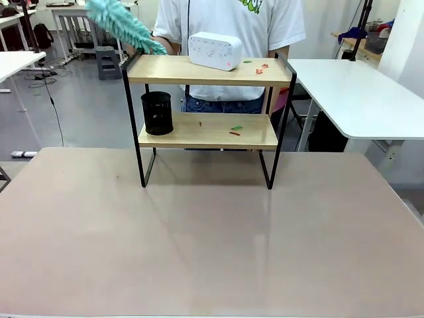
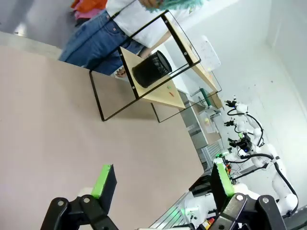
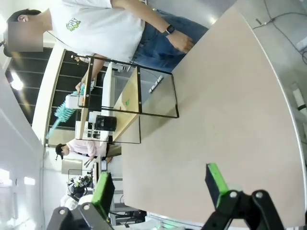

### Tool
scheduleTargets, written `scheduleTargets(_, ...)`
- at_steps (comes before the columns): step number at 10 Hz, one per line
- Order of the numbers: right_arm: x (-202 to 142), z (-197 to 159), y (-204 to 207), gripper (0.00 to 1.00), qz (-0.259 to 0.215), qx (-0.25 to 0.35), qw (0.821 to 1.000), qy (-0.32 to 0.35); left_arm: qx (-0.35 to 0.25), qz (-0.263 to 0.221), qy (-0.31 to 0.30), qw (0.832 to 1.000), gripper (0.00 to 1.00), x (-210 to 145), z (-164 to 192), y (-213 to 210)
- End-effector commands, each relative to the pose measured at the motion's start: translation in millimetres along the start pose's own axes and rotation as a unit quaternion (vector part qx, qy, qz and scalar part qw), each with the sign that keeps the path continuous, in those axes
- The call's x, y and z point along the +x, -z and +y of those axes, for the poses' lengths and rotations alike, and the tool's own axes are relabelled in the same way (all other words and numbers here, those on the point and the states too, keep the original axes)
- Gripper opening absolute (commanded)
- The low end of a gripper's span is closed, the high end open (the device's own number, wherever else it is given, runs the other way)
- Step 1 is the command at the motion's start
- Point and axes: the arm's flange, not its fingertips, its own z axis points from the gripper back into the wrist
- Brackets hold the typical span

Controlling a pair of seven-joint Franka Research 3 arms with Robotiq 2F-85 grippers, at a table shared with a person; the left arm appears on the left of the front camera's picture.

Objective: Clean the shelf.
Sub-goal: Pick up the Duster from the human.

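Upright on its four black legs, the shelf (image 1: 209, 129) stands on the tan table (image 1: 199, 252), and everything else is placed from it. Up and to the left of the shelf, a fluffy teal duster (image 1: 122, 23) slants down, its tip reaching the left end of the top board; whether it touches the wood cannot be told. Below that end, a black mesh cup (image 1: 157, 112) stands on the left part of the lower board, close to the left legs. Near the middle of the top board sits a white box (image 1: 214, 50) with rounded corners. A few red and green scraps (image 1: 262, 66) lie to the right of it on the top board, between the box and the right-hand frame. More scraps of the same colours are scattered on the lower board (image 1: 234, 130), from its middle towards the right. Directly behind the shelf stands a person (image 1: 225, 20) in a white T-shirt and blue jeans.

The left gripper (image 2: 162, 178) hangs over bare table well apart from the shelf, on the side away from the person; its green-padded fingers are spread wide with nothing between them. The right gripper (image 3: 159, 187) is likewise well short of the shelf, over bare table, jaws parted wide and holding nothing.
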Motion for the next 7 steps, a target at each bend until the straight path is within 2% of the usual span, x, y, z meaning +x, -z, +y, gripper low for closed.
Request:
scheduleTargets(1,0.2,-2.6,-4.6,1.00,-0.007,0.006,1.000,-0.011,-0.004,-0.011,0.012,1.000,1.00,-2.2,5.1,-3.9)
scheduleTargets(7,0.2,-2.6,-4.6,1.00,-0.007,0.006,1.000,-0.011,0.005,-0.005,-0.001,1.000,1.00,-4.8,6.3,-5.8)
